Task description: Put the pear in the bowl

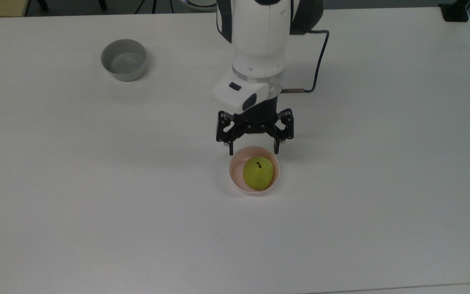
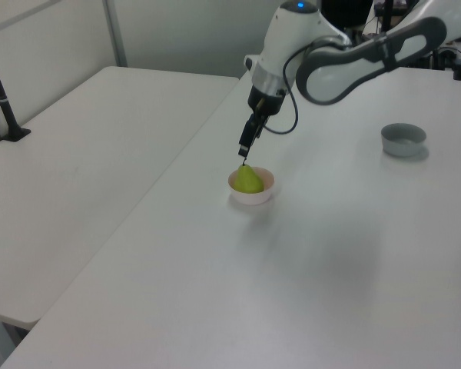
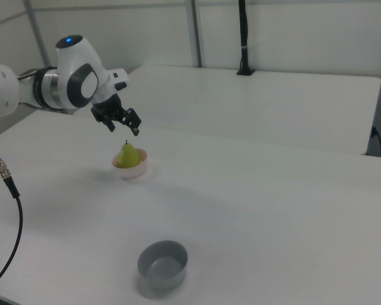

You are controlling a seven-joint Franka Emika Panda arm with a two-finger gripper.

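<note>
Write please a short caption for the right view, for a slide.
Open gripper hangs above the pear resting in the pink bowl; a grey bowl stands apart.

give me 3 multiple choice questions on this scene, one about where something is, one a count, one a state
1. Where is the pear?
A. on the bare table
B. inside the pink bowl
C. inside the grey bowl

2. How many bowls stand on the white table?
A. one
B. two
C. three

3. What state is the pincer in?
A. open, above the pear, holding nothing
B. shut on the pear
C. shut on the grey bowl's rim

Answers:
1. B, the top view shows the pear sitting inside the pink bowl's rim.
2. B, one pink bowl and one grey bowl are on the table.
3. A, its fingers are spread apart above the bowl, clear of the pear in the left view.
</note>
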